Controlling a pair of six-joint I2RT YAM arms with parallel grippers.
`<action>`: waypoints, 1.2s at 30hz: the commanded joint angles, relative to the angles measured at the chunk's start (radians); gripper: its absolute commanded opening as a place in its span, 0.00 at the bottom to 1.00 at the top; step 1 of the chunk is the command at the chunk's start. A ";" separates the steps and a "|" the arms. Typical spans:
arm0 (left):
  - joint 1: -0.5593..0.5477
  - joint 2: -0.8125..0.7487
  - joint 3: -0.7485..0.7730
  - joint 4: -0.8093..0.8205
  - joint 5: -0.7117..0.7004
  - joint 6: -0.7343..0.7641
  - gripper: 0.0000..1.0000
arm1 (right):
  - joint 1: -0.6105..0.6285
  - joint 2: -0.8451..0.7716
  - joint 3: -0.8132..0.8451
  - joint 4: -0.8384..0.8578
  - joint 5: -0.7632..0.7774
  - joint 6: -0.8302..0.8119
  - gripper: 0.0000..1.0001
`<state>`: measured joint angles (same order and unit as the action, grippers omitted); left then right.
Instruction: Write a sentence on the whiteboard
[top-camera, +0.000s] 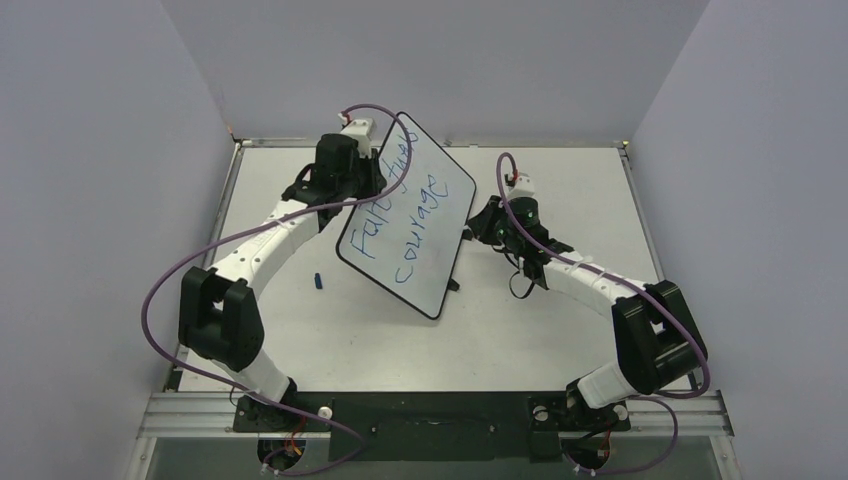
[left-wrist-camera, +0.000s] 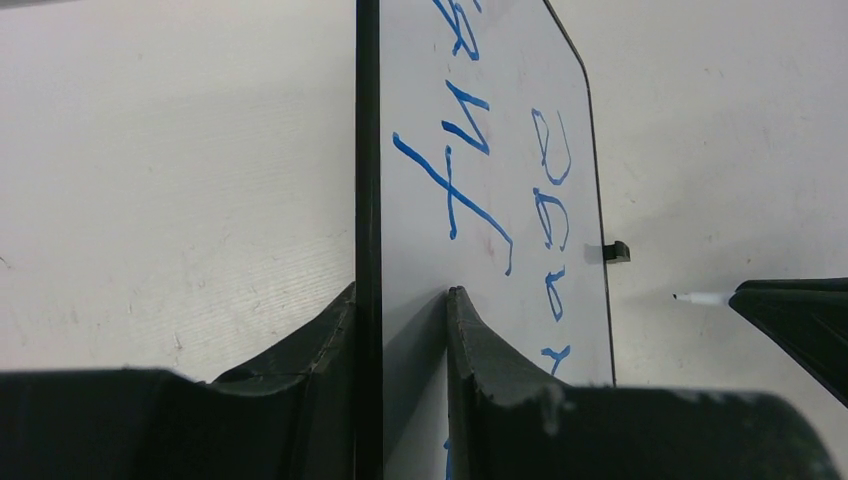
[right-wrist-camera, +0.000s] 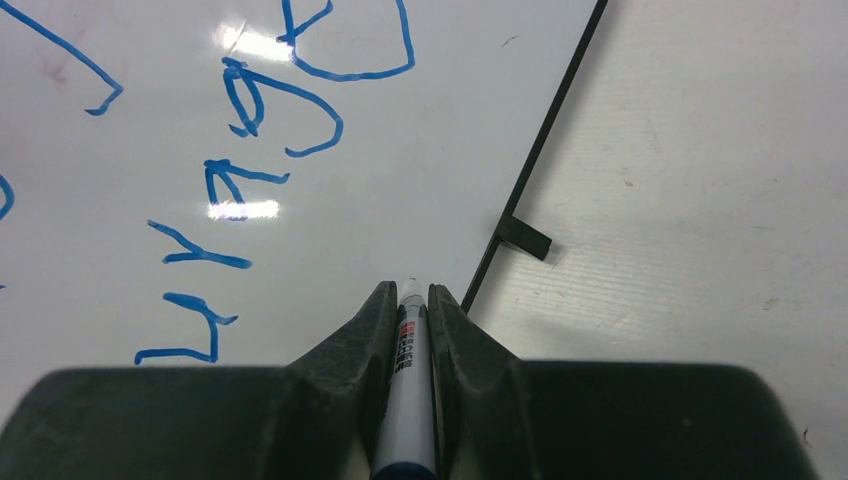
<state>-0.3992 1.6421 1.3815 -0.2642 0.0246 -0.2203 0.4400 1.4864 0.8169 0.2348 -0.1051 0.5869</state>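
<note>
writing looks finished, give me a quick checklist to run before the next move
1. The sentence sits in two lines on the whiteboard: ok.
2. Right gripper shut on the marker: ok.
3. Marker tip clear of the board's face: ok, the left wrist view shows it beyond the edge.
4. Left gripper firm on the board's edge: not ok, gap at one finger.
5. Board steady without that grip: cannot tell.
6. Small blue piece apart from both grippers: ok.

I'm watching both arms reaching forward, elbows bowing outward; left claw (left-wrist-camera: 400, 290) is straddling the whiteboard (left-wrist-camera: 420, 100) edge with jaws slightly parted, right claw (right-wrist-camera: 411, 288) is pinching the marker (right-wrist-camera: 405, 420).
</note>
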 joint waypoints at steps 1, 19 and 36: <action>-0.041 0.076 -0.114 -0.144 -0.134 0.192 0.18 | 0.007 0.014 0.005 0.074 -0.028 0.014 0.00; -0.041 0.025 -0.255 -0.057 -0.182 0.194 0.36 | 0.005 0.026 0.010 0.067 -0.019 0.009 0.00; -0.047 -0.049 -0.279 -0.047 -0.206 0.186 0.45 | 0.006 0.029 0.011 0.065 -0.020 0.008 0.00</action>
<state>-0.4198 1.5822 1.1484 -0.0719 -0.1867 -0.1108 0.4400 1.5227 0.8169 0.2531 -0.1207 0.5922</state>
